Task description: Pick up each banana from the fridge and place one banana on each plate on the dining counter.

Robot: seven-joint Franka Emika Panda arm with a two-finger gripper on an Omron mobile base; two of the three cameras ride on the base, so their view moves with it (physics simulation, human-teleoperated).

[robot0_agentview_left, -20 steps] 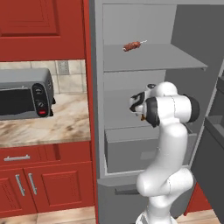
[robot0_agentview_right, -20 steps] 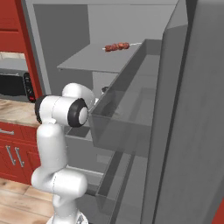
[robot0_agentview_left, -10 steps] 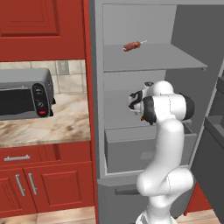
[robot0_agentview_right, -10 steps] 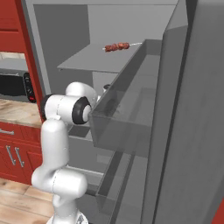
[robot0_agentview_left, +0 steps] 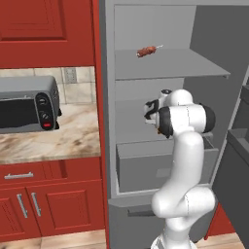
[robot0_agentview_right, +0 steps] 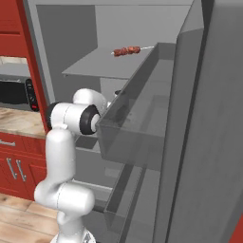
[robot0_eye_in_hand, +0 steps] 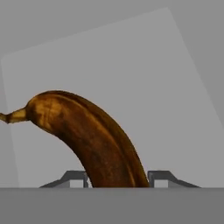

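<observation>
The claw (robot0_eye_in_hand: 117, 177) squeezes the brown banana (robot0_eye_in_hand: 87, 135) on the fridge shelf (robot0_eye_in_hand: 131, 65); next, lift it out.

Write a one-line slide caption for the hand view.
Brown, overripe banana lying on a pale grey fridge shelf, flanked by the hand's two fingertips.

The arm (robot0_agentview_left: 187, 146) now reaches a bit deeper into the fridge (robot0_agentview_left: 165, 73) than before, and the pincer (robot0_eye_in_hand: 117, 178) has squeezed in around the brown banana (robot0_eye_in_hand: 87, 135).
</observation>
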